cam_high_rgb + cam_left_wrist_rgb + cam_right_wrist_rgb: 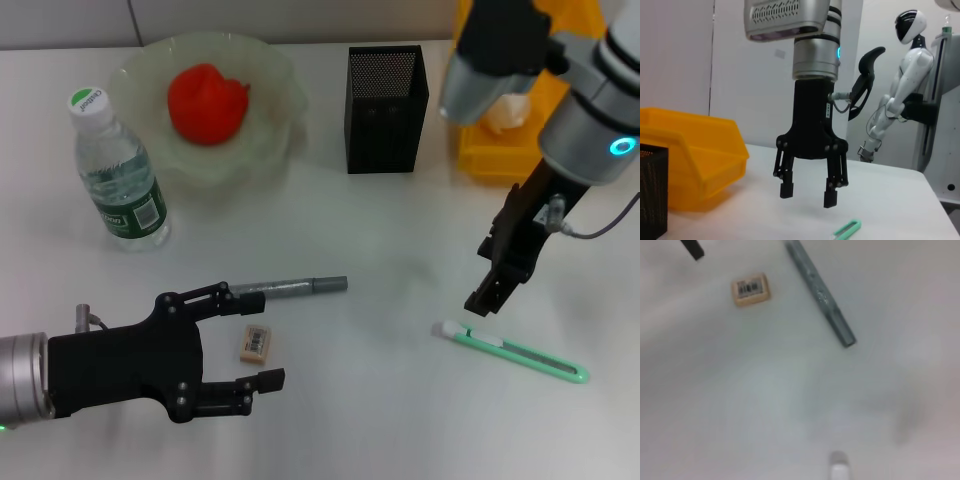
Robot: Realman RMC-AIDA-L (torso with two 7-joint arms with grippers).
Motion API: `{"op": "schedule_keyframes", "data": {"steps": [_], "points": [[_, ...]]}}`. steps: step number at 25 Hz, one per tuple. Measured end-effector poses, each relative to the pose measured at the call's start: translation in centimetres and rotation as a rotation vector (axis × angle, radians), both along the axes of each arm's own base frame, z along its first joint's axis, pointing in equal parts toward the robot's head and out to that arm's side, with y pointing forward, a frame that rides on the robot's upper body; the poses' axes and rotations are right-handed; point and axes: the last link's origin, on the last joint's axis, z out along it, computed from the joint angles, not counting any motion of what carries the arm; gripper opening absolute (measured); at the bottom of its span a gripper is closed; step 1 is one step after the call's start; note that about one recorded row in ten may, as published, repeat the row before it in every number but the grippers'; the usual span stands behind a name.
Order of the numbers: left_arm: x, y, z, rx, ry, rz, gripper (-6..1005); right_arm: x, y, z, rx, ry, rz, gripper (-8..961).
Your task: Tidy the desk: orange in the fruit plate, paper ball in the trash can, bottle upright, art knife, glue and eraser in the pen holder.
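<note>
The orange (207, 103) lies in the fruit plate (275, 75) at the back left. Beside the plate, the bottle (115, 175) stands upright. A pale paper ball (508, 112) shows in the yellow trash can (490, 160), partly behind my right arm. My left gripper (263, 338) is open at the front left, its fingers either side of the eraser (255, 342) (751, 289). The glue (290, 288) (820, 292) lies just beyond it. Open as well, my right gripper (490, 298) (807, 192) hangs over the white end of the art knife (510, 350) (847, 230). The pen holder (385, 108) stands at the back centre.
The desk (380, 230) is bare between the two grippers. A white humanoid figure (900, 90) stands beyond the desk's far side in the left wrist view. The trash can (695, 160) and the pen holder (650, 195) also show there.
</note>
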Motion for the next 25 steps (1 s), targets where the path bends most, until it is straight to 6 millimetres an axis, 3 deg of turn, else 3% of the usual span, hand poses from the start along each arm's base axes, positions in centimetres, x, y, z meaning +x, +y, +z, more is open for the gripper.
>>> {"op": "schedule_keyframes", "data": {"steps": [24,25], "points": [[-0.3,0.1,-0.1,0.008,0.013,0.02,814,1.7,-2.8,-4.1,-0.088,-0.052,0.119,773],[-0.3,0.1,-0.1,0.008,0.013,0.02,814,1.9,-2.9,-4.3,-0.085,-0.053,0.126,733]]}}
